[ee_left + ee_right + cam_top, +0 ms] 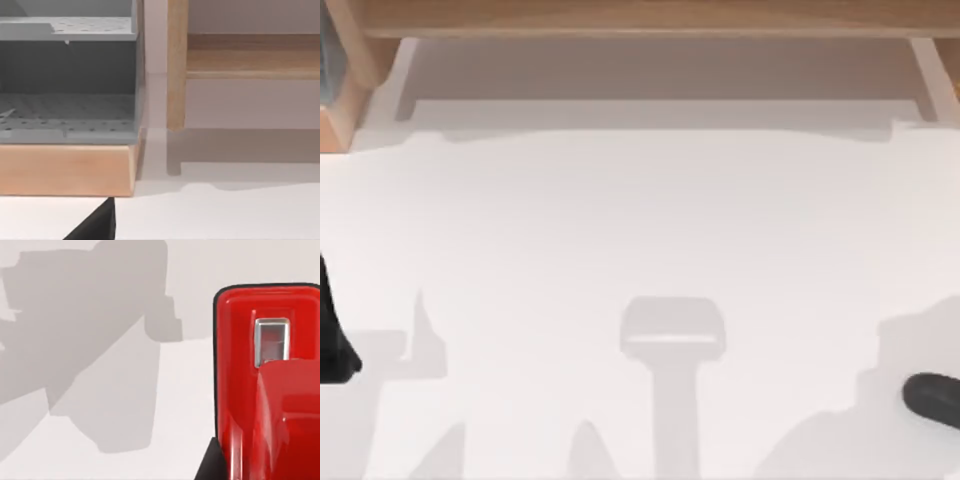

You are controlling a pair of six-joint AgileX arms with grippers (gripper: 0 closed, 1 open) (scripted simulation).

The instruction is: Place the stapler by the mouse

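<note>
At stapler point(270, 390) | it is close below right wrist camera, seen against white table point(640, 220) | right arm at near-right edge, left parked far left | finger state: cannot tell | risk: off-centre grasp skews stapler

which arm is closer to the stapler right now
Right. The stapler is close below the right arm's wrist camera. The left arm's camera faces the wooden shelf at the table's far left corner, away from it.
</note>
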